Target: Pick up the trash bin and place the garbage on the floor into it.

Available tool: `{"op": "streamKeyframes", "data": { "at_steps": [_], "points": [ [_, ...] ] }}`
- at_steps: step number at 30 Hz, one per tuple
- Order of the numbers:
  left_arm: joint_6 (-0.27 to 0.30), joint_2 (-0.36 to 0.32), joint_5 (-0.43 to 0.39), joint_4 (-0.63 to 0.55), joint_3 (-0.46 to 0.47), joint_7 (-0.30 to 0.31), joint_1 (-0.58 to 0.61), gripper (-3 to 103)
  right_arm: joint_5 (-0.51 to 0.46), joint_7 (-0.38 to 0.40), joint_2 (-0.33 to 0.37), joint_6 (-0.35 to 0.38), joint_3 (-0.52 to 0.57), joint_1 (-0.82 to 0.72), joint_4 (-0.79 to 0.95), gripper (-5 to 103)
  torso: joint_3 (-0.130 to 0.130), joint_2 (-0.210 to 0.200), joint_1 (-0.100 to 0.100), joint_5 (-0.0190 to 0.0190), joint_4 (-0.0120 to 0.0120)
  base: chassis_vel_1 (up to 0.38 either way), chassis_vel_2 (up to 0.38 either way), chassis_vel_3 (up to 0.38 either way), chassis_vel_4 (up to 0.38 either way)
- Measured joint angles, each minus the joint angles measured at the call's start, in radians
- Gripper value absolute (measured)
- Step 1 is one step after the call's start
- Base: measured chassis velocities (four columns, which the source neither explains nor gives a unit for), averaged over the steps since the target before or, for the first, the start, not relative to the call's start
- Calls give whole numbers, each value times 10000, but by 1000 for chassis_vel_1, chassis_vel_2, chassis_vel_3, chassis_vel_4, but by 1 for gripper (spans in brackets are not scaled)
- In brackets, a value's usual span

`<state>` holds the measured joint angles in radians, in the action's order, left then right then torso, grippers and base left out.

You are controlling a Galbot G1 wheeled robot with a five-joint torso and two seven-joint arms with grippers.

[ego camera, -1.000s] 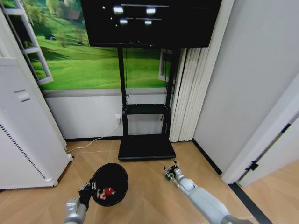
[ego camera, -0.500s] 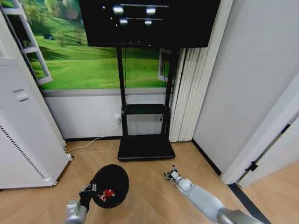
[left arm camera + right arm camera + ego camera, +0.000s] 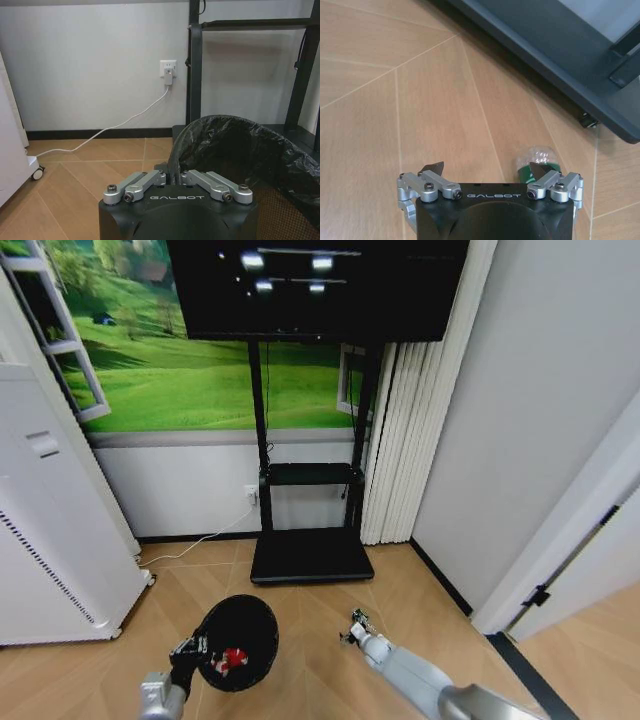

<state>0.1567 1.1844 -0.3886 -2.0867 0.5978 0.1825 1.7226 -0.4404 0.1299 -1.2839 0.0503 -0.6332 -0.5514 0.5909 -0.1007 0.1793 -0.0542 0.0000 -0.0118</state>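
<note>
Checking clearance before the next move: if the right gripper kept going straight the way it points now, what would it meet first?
Probably the wood floor. The right gripper points down at it with jaws open, and the green bottle sits by one jaw, off the centre line. The stand's black base lies farther ahead; depth is unclear.

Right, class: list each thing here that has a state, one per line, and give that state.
Trash bin: held off the floor by the left gripper, lined with a black bag, red-and-white garbage inside.
Right gripper: open, low over the floor.
Green bottle: lying on the floor by the right gripper, not grasped.
</note>
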Motion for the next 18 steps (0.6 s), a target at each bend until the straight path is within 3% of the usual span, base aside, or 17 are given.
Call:
{"op": "streamKeyframes", "data": {
  "at_steps": [12, 18],
  "points": [
    [1, -6, -68, 155, -95, 4, -158, 7, -113, 475, 161, 333, 518, 122, 215, 99, 0, 0, 0, -3, -2, 0, 0, 0, 0],
    [1, -38, -75, 176, -124, -2, -215, 7, 197, 523, -130, 320, 860, 92, -346, 100, 0, 0, 0, 1, -1, 0, 0, 0, 0]
  ]
}}
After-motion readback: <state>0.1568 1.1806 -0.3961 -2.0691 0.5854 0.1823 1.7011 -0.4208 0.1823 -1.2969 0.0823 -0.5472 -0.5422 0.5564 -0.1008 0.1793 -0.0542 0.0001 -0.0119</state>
